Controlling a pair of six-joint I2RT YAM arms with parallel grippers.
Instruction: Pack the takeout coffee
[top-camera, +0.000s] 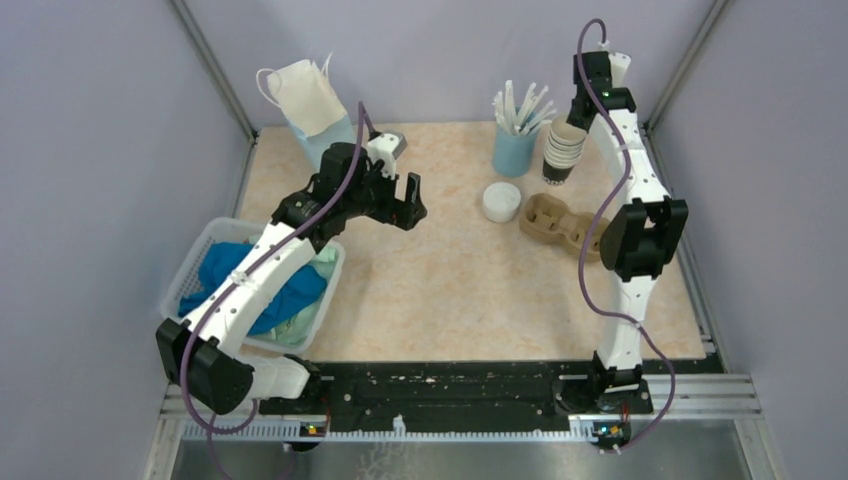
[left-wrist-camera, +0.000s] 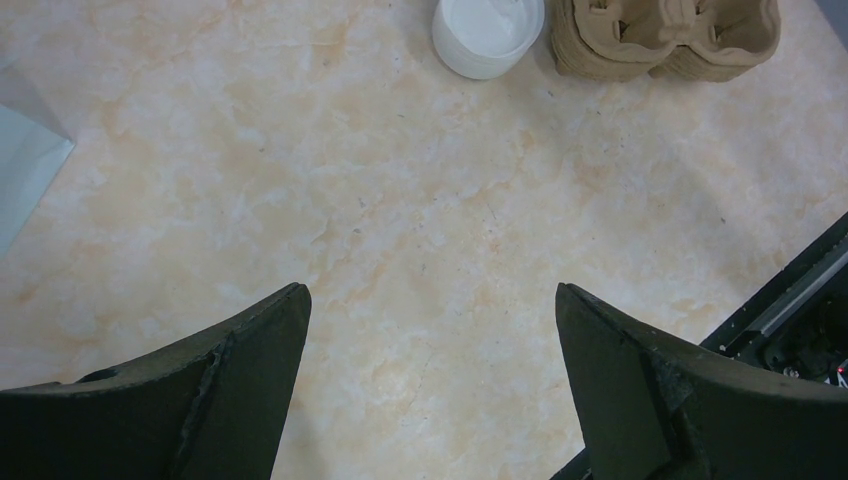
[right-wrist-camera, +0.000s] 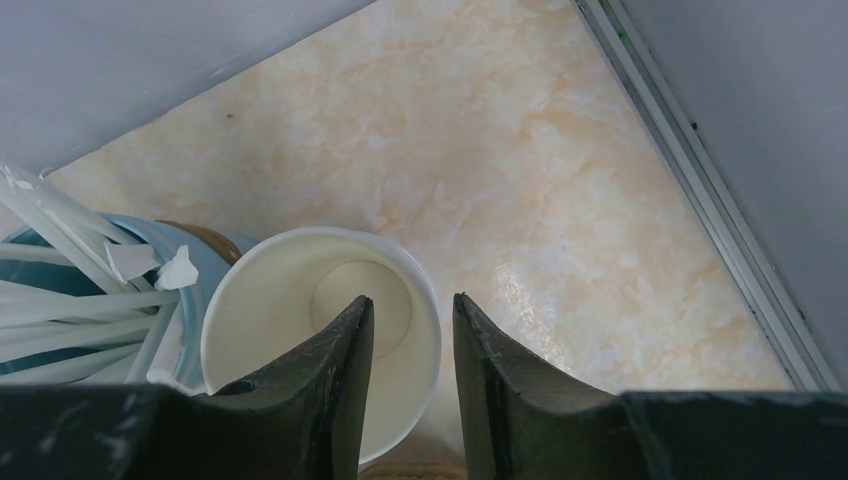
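No lidded takeout coffee shows in any view. A stack of lidless dark paper cups (top-camera: 563, 150) stands at the back right. In the right wrist view I look down into its top cup (right-wrist-camera: 270, 300). My right gripper (top-camera: 600, 85) hangs above it, its jaws a narrow gap apart (right-wrist-camera: 412, 298); the left finger (right-wrist-camera: 330, 380) lies over the cup's mouth, the right finger outside the rim, gripping nothing that I can see. My left gripper (top-camera: 408, 200) is wide open and empty over bare tabletop (left-wrist-camera: 430, 288). A brown cardboard cup carrier (top-camera: 560, 222) lies at the right; it also shows in the left wrist view (left-wrist-camera: 665, 35).
A short stack of white round lids stands left of the carrier, also in the left wrist view (left-wrist-camera: 487, 30). A blue holder of straws (top-camera: 515, 140) stands beside the cups (right-wrist-camera: 60, 260). A white basket (top-camera: 200, 262) with blue cloth sits at the left. A white bag (top-camera: 300, 95) leans at the back left.
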